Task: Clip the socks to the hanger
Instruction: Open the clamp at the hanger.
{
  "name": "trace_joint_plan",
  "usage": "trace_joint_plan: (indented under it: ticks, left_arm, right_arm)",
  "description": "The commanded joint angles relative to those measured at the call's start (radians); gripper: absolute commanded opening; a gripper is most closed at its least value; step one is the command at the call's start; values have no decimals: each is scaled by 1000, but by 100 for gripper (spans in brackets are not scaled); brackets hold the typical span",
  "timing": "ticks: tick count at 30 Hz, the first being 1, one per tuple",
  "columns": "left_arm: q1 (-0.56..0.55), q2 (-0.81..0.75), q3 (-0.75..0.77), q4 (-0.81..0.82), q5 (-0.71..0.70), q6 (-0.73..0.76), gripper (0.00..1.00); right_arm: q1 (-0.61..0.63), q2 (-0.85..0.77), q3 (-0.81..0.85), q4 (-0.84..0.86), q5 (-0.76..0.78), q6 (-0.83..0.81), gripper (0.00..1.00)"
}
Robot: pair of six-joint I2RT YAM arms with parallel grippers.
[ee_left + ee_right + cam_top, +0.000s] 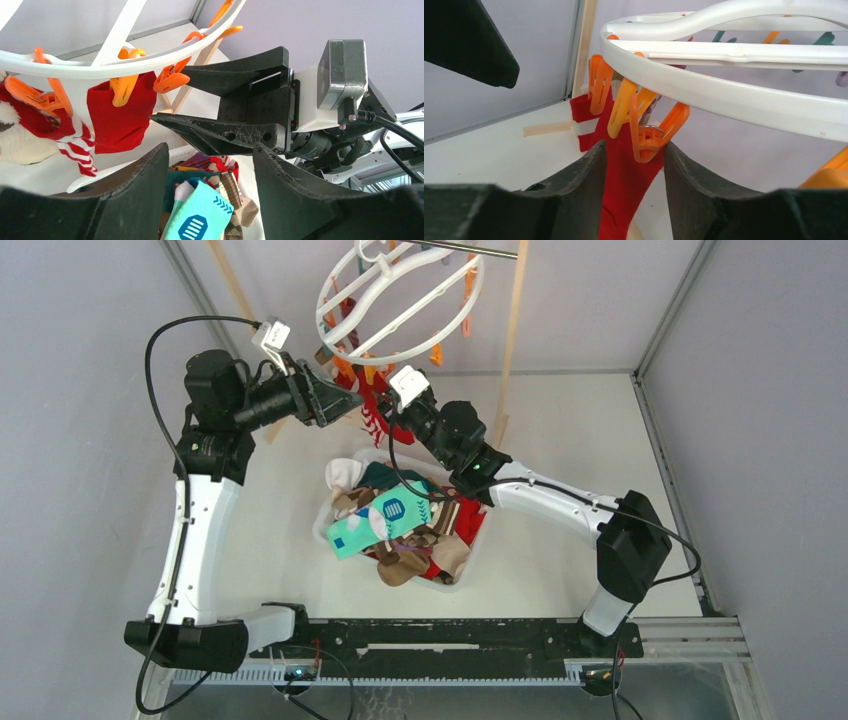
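My right claw (635,146) fills the bottom of its own view, fingers part-open on either side of an orange peg (651,135), with the red sock (621,200) hanging just behind it. Whether the fingers press the peg, I cannot tell. The peg hangs from the white hanger (734,100), whose rim sweeps across the upper right of that frame. My left claw (210,150) stands wide and holds nothing, close beside the right one. In the top view the other socks (400,525) lie heaped in the tub (478,545) at centre frame, on the tabletop (570,430). My worries are three. If I squeeze this peg, its bite may open and the red sock may drop. The hanger looks free-hanging, so a nudge could swing it away. My two claws are near enough to knock together.
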Motion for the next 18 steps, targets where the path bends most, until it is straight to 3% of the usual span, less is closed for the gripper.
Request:
trace_joint_plan:
  ticks: [1,6,13,18]
  left_arm:
    - [7,-21,-17,37,39,-22,66]
    - [9,-21,-25,43,47,-24,65]
    - [11,-20,-25,46,52,-25,65]
    - [12,-20,-33,51,57,-21,65]
  right_arm:
    - [5,-11,44,34,8,-9,50]
    - [-8,-18,44,40,-1,5,45]
    - [-16,-13,51,39,-24,19,46]
    - [-16,-28,51,18,-70,48,32]
